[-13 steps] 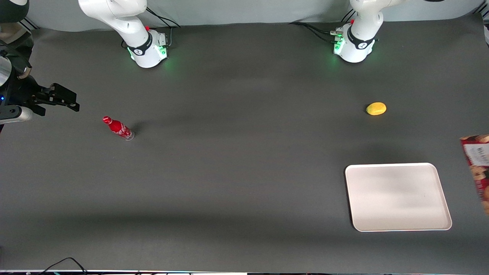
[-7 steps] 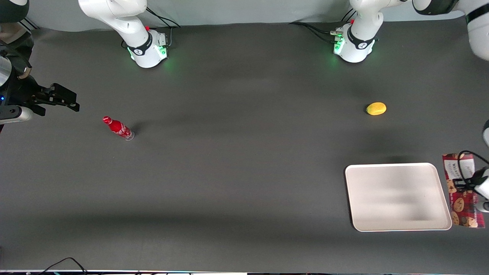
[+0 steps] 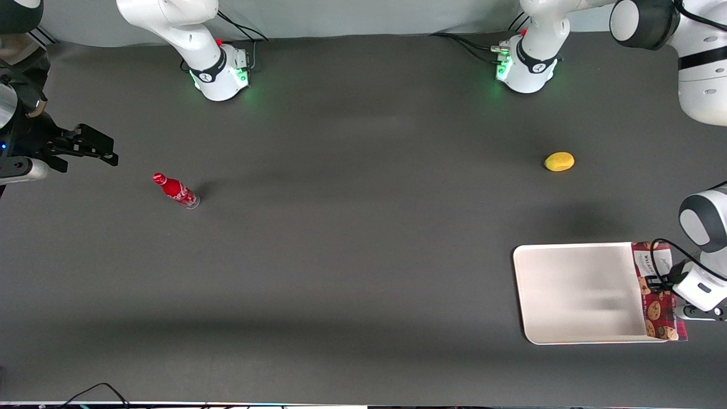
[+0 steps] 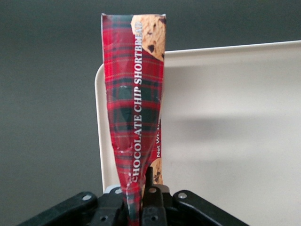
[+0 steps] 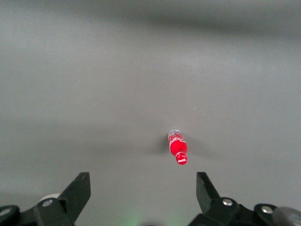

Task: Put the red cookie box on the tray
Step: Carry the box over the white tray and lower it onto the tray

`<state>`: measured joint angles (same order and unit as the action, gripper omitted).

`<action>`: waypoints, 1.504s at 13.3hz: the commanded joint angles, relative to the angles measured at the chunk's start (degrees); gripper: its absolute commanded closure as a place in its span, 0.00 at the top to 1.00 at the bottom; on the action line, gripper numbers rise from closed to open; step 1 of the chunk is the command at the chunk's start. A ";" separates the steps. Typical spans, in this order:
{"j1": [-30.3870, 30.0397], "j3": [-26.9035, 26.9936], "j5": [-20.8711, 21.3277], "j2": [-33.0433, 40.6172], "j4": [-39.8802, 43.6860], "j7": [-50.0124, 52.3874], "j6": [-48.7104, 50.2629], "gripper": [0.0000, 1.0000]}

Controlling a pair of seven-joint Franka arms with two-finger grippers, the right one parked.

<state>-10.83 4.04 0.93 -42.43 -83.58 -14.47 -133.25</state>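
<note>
The red cookie box (image 3: 653,309), tartan red with cookie prints and a white label panel at the end farther from the front camera, hangs over the tray's (image 3: 573,292) edge at the working arm's end of the table. My gripper (image 3: 662,282) is shut on the box's long side. In the left wrist view the box (image 4: 134,94) runs straight out from between the gripper's (image 4: 139,190) fingers, pinched thin where they clamp it. It lies along the cream-white tray's (image 4: 235,117) rim. I cannot tell whether the box touches the tray.
A yellow lemon-like fruit (image 3: 559,161) lies farther from the front camera than the tray. A small red bottle (image 3: 176,191) stands toward the parked arm's end of the table, also seen as the bottle (image 5: 178,149) in the right wrist view. Dark mat covers the table.
The gripper has carried the box in from the working arm's end of the table, past the table edge, to over the tray's nearest rim. Nothing else has moved.
</note>
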 commanded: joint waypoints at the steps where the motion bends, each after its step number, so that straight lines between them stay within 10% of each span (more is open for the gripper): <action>1: -0.24 0.27 -0.85 -0.55 -1.24 -1.35 -3.24 0.00; 4: -0.24 0.27 -1.11 -1.78 -1.06 -1.27 -3.95 0.00; 5: -0.15 0.27 -1.20 -2.13 -0.89 -1.27 -3.95 0.16; 6: -0.15 0.27 -1.20 -2.22 -0.88 -1.27 -3.95 0.44; 7: -0.15 0.27 -1.20 -2.31 -0.88 -1.27 -4.13 0.99; 20: -0.51 0.45 -1.20 6.97 -0.01 0.13 4.72 1.00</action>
<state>-11.48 4.33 0.32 -42.37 -82.43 -14.48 -134.41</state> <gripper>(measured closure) 0.000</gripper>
